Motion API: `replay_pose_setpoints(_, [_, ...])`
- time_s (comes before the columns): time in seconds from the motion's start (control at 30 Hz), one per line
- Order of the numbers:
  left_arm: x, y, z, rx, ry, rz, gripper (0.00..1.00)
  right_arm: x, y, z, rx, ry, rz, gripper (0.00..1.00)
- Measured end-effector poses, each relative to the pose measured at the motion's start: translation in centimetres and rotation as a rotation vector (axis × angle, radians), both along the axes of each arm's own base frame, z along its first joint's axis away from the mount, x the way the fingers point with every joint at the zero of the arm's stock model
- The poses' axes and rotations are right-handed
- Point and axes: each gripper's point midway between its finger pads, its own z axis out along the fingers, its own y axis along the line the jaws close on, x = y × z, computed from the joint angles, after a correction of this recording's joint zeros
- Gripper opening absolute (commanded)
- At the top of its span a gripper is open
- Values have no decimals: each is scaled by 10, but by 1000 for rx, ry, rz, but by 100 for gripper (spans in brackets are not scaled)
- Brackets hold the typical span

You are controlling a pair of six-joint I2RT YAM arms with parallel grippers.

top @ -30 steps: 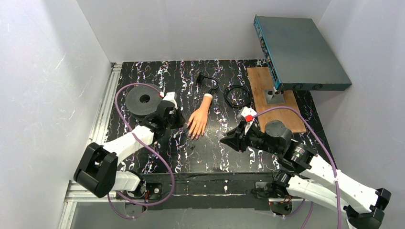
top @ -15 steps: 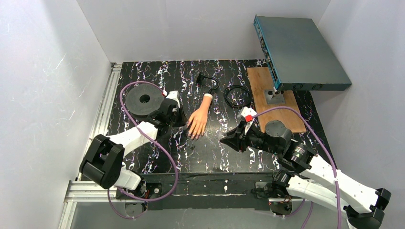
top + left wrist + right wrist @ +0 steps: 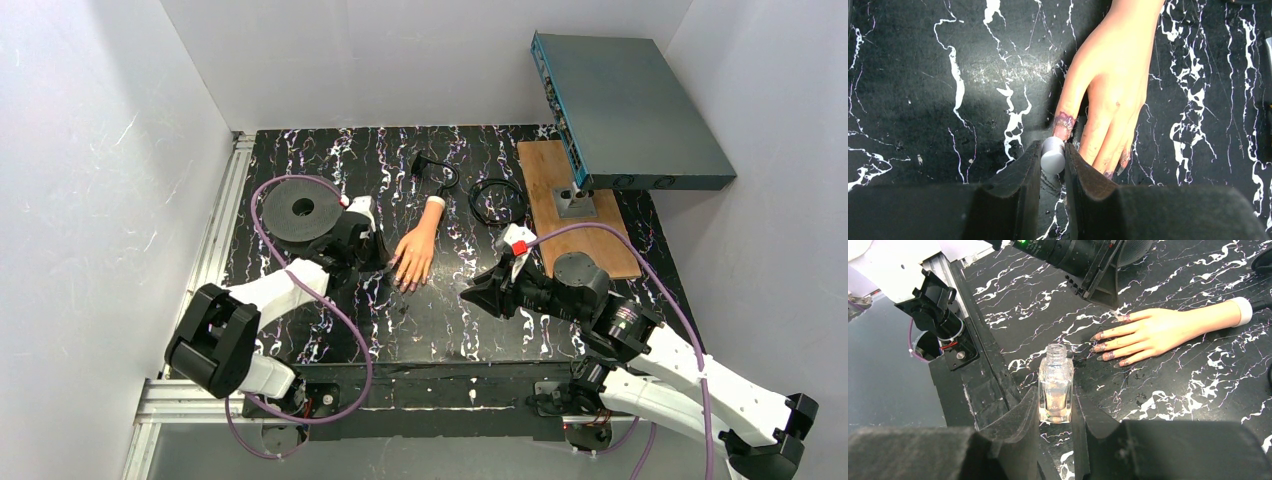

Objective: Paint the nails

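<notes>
A flesh-coloured mannequin hand (image 3: pixel 417 248) with a white wrist stub lies on the black marbled table, fingers toward the near edge. Its nails (image 3: pixel 1064 121) are smeared dark purple; they also show in the right wrist view (image 3: pixel 1103 346). My left gripper (image 3: pixel 1052 159) is shut on a grey brush cap (image 3: pixel 1052 155), its far end at the purple-smeared tip of the hand's outermost finger. In the top view it (image 3: pixel 372 252) sits just left of the fingers. My right gripper (image 3: pixel 1055 410) is shut on a clear open polish bottle (image 3: pixel 1055 383), held right of the hand (image 3: pixel 478 293).
A black round reel (image 3: pixel 300 208) sits at the back left. A black cable loop (image 3: pixel 495 198) lies behind the hand. A wooden board (image 3: pixel 575 215) with a stand carrying a dark flat box (image 3: pixel 625 110) is at the back right. White walls enclose the table.
My left gripper has stayed almost in place beside the hand's fingers. The right arm and the bottle have not moved.
</notes>
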Motion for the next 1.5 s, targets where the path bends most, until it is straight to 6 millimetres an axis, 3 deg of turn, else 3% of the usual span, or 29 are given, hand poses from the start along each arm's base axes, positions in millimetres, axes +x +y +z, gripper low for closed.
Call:
replay_pose_setpoints(0.9, [-10,5,15,-13,-29,-7,0,1,1,-2,-7,5,0,1])
replay_pose_setpoints(1.5, [6,-6,8,-3,1,-15,0,1,2,-3,-10,7,0,1])
